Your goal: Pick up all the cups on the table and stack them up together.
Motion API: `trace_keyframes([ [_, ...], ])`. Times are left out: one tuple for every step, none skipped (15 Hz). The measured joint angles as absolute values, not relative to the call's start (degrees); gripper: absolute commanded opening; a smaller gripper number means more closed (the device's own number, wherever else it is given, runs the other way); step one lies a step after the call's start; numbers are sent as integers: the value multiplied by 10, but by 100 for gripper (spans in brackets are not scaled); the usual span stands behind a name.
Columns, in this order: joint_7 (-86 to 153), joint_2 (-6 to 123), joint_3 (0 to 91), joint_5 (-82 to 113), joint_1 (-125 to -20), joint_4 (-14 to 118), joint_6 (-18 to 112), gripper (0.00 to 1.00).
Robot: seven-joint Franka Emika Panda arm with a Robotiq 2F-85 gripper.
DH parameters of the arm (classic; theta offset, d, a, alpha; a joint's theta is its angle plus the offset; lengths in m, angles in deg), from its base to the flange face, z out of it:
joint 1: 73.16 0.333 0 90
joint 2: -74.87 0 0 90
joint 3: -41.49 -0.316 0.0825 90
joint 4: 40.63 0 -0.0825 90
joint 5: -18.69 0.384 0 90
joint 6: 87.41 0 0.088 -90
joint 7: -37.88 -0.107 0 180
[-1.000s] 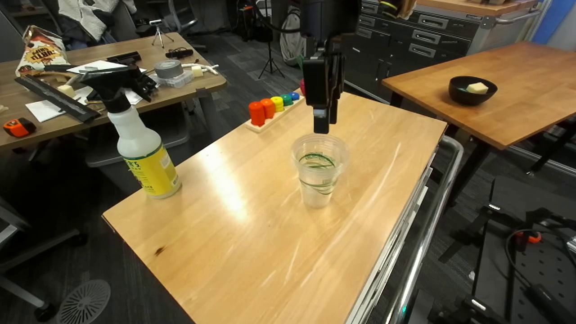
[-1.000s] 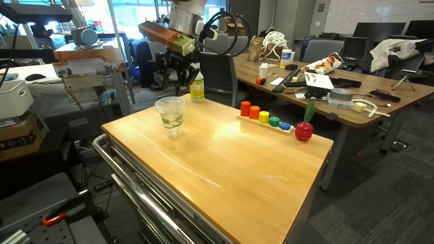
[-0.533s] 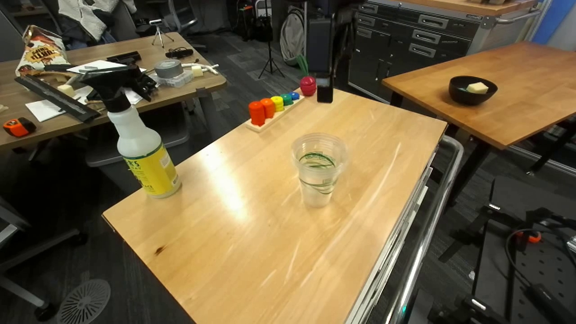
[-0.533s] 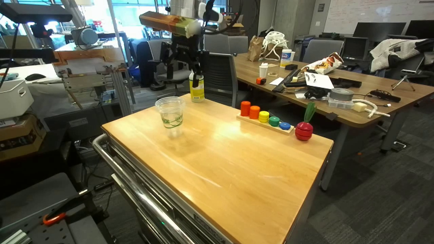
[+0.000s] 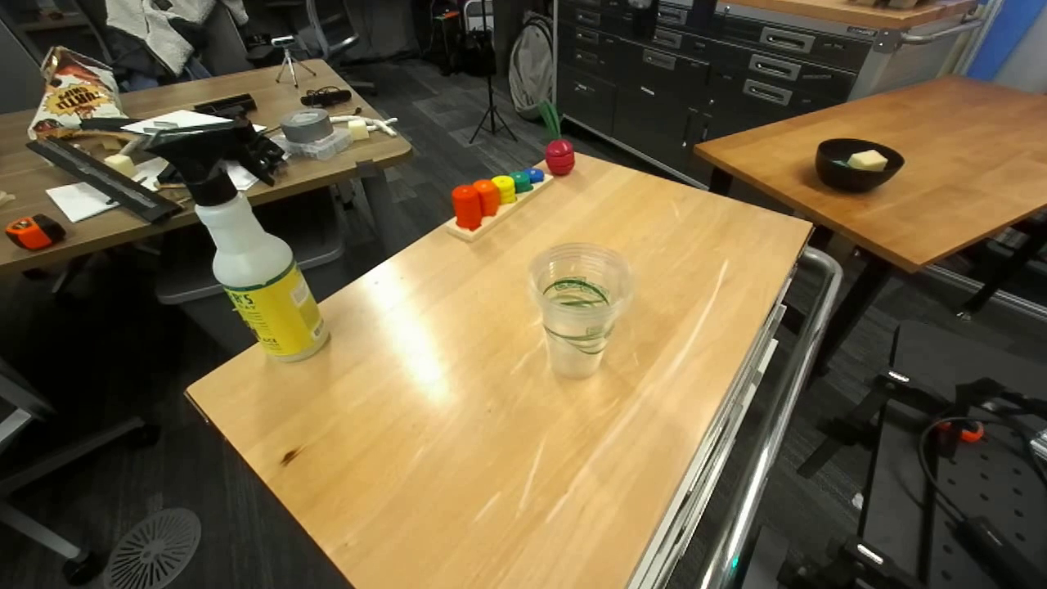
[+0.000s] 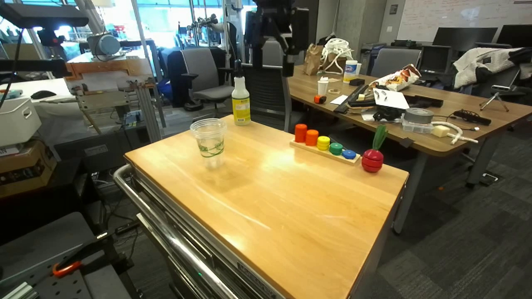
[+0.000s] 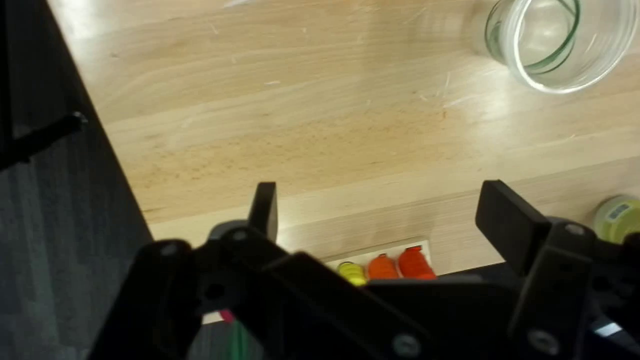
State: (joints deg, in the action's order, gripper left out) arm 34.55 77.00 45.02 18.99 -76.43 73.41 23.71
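Black gripper [image 7: 378,200], jaws wide apart and holding nothing, hangs above the table [image 7: 300,125]. Below the jaws and off to one side, clear cups [image 7: 562,46] stand nested upright. Stacking looks done; retreat should run high, well away from their rims.

bright windows [image 6: 164,25] | whiteboard [image 6: 465,16], faint red writing | grey carpet floor [image 6: 457,241] | dark drawer cabinet [image 5: 720,82] | grey chair [image 6: 203,66]

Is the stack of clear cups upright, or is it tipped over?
Upright: in both exterior views, the stack of cups stands base down on the table, its rims facing up.
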Motion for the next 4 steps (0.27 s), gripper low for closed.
trace_keyframes([
  [337,770,461,190,-775,726,225,100],
  [337,768,471,190,-785,719,215,100],
  [339,767,479,190,-793,715,210,100],
  [340,766,484,190,-798,714,209,100],
])
